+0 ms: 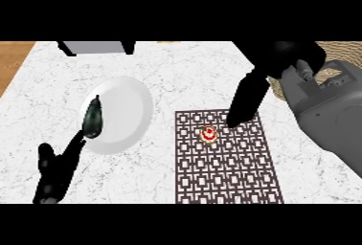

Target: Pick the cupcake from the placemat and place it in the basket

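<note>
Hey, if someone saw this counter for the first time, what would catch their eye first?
The black right hand stands out first, at the upper right, its straight fingers pointing down over the dark patterned placemat. Just left of the fingertips, a small red-topped cupcake sits on the mat. Farther left, a white plate carries a dark green vegetable.

no readable text, labels, brands or numbers in view. placemat (233, 167): geometric lattice pattern only, no lettering. cupcake (208, 134): red-and-white mark on top, not legible as any sign.
</note>
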Motion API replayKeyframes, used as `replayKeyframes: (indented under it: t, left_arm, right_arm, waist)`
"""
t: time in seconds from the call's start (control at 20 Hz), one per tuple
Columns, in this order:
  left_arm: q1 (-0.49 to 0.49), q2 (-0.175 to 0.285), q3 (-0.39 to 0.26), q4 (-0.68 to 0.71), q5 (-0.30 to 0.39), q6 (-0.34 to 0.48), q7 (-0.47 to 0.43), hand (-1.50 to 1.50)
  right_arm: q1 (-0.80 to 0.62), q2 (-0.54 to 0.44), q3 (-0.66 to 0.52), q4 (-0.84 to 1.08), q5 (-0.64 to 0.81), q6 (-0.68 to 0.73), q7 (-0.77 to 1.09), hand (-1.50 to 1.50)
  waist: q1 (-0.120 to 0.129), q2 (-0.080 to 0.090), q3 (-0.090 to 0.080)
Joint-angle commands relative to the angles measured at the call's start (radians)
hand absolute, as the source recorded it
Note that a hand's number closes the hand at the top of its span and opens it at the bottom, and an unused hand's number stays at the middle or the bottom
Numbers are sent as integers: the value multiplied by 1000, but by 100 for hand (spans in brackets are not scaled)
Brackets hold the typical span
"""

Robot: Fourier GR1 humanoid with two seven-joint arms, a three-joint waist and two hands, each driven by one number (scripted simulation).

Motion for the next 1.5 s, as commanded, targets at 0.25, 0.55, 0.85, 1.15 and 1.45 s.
replayKeyframes:
  t: [0.25, 0.55, 0.85, 1.15, 1.45]
  left_arm:
    - [89, -15, -40, -38, -17, -10, 45, 0]
    - [72, -7, -10, -22, 3, -53, 18, 0]
    - [21, -30, -14, 0, -37, -14, 59, 0]
    - [50, -45, -19, -34, -43, -13, 70, 0]
    - [19, -61, -24, -52, -63, -8, 111, 0]
  right_arm:
    - [42, -43, 13, -138, -108, 43, 243, -150]
    - [168, 19, 90, -157, 46, -69, 165, -150]
    - [258, 70, 108, -146, 163, -105, 105, -150]
    - [330, 99, 154, -64, 256, -96, 41, -150]
    - [413, 152, 151, -22, 348, -109, -32, -150]
  waist:
    - [23, 14, -6]
    - [33, 20, -6]
    - [31, 22, -6]
    - [36, 23, -6]
    - [34, 22, -5]
